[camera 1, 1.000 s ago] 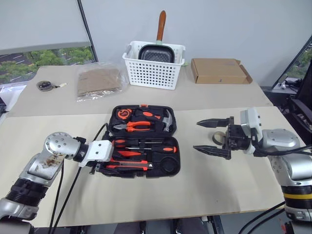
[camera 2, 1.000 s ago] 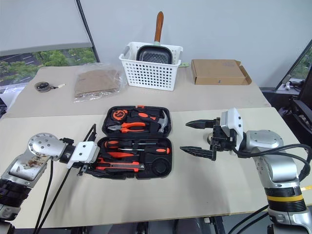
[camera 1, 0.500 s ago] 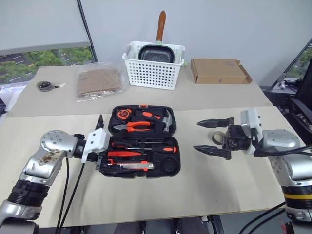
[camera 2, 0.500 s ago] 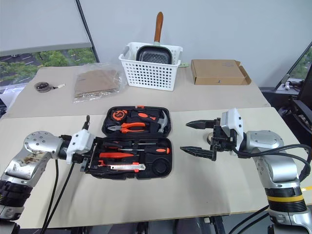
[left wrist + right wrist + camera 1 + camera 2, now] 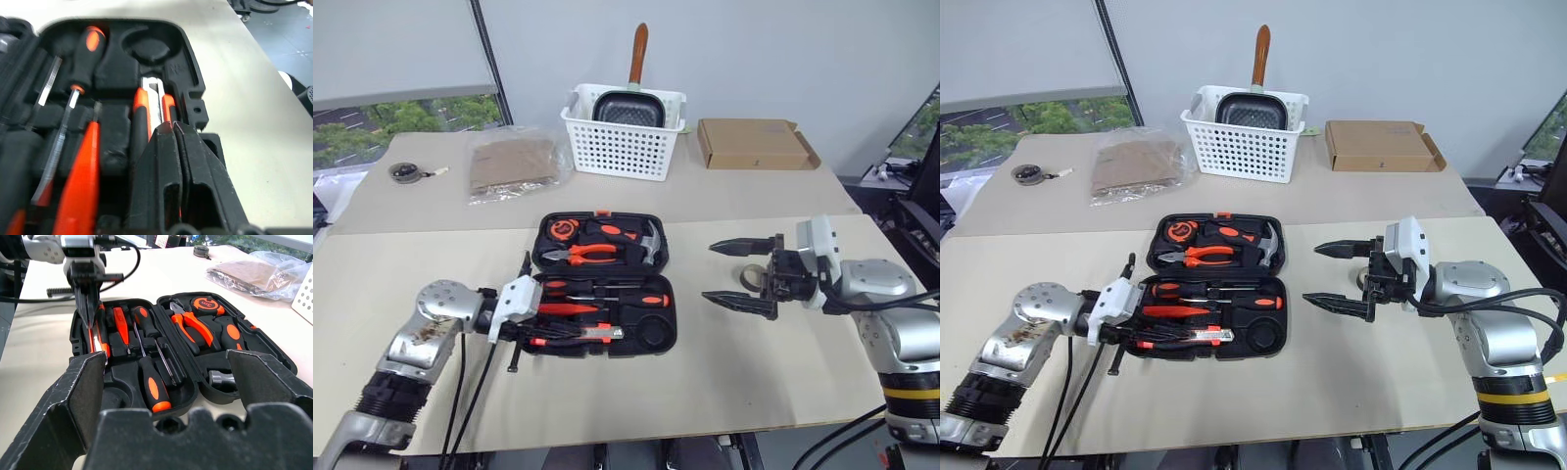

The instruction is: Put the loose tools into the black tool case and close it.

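Observation:
The black tool case (image 5: pixel 651 333) lies open in the middle of the table. In its near half lie two long screwdrivers (image 5: pixel 612 298), a slim orange screwdriver (image 5: pixel 563 309) and the utility knife (image 5: pixel 579 335). My left gripper (image 5: pixel 546 326) hangs over the case's near-left end, right above the knife (image 5: pixel 155 100). Its fingers (image 5: pixel 161 147) are pressed shut with nothing seen between them. Right of the case my right gripper (image 5: pixel 710 272) is held wide open and empty. A small tape roll (image 5: pixel 750 277) lies on the table behind it, partly hidden.
Pliers (image 5: pixel 582 252), a hammer and a tape measure (image 5: pixel 563 229) fill the case's far half. Behind stand a white slotted basket (image 5: pixel 622 147) holding a pan, a cardboard box (image 5: pixel 754 143), a plastic bag (image 5: pixel 514 163) and a small round object (image 5: pixel 404 172).
My left gripper has gone from open to shut and swung back in over the knife's end of the case. The right arm has kept still.

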`<state>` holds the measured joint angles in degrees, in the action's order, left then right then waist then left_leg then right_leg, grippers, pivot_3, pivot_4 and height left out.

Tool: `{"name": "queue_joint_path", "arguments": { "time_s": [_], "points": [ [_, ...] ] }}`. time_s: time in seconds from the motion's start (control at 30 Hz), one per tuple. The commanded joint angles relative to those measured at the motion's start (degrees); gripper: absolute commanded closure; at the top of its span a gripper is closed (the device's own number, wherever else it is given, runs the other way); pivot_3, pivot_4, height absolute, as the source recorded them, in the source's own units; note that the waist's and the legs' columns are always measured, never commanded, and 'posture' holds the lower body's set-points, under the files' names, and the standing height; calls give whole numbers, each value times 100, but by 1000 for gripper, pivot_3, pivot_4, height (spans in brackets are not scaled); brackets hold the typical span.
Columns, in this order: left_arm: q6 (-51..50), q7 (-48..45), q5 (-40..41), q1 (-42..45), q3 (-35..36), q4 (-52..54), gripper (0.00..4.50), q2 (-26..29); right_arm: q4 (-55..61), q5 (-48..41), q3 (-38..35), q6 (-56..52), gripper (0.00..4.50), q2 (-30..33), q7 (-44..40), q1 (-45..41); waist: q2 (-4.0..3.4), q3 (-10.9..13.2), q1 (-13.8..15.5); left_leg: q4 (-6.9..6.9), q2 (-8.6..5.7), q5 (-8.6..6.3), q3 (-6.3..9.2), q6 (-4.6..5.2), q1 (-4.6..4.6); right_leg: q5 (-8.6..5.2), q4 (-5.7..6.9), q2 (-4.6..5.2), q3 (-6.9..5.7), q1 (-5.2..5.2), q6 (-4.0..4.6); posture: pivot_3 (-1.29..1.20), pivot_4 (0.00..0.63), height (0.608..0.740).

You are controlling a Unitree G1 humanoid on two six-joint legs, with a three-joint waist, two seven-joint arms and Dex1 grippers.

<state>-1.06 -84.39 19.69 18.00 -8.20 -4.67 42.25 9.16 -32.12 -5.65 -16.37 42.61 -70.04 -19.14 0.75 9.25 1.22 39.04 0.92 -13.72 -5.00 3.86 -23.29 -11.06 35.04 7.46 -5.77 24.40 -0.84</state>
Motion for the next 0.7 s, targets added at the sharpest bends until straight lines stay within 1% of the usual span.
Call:
{"name": "queue_joint_path", "arguments": {
  "time_s": [0.03,0.13,0.27,0.37,0.7],
  "points": [
    [200,14,-271,101,-274,-159,4417,-182,139,-32,-191,91,0,142,-22,-75,-15,-9,23,0,0,0,0,0,2,0,0,0,0,-2,0,0,150,700],
    [200,100,-411,150,-430,-260,4417,-390,133,-43,-199,92,0,176,-19,-72,-33,-20,78,1,-1,-1,0,2,4,1,0,6,2,-5,-1,0,150,700],
    [16,192,-489,239,-519,-349,4417,-608,161,-61,-205,73,0,205,-14,-50,-37,-22,135,11,-2,-3,0,6,2,4,-1,6,1,-8,-8,0,150,700],
    [134,110,-767,287,-708,-478,4417,-571,178,-66,-209,60,0,219,-6,-48,-37,-23,138,16,-5,-6,0,13,-1,6,-4,7,3,-10,-12,0,150,700],
    [56,157,-831,461,-747,-666,4417,-630,228,-79,-243,58,0,285,14,22,-42,-26,132,16,-5,-7,0,15,3,6,-2,7,3,-12,-12,0,150,700]
  ]
}}
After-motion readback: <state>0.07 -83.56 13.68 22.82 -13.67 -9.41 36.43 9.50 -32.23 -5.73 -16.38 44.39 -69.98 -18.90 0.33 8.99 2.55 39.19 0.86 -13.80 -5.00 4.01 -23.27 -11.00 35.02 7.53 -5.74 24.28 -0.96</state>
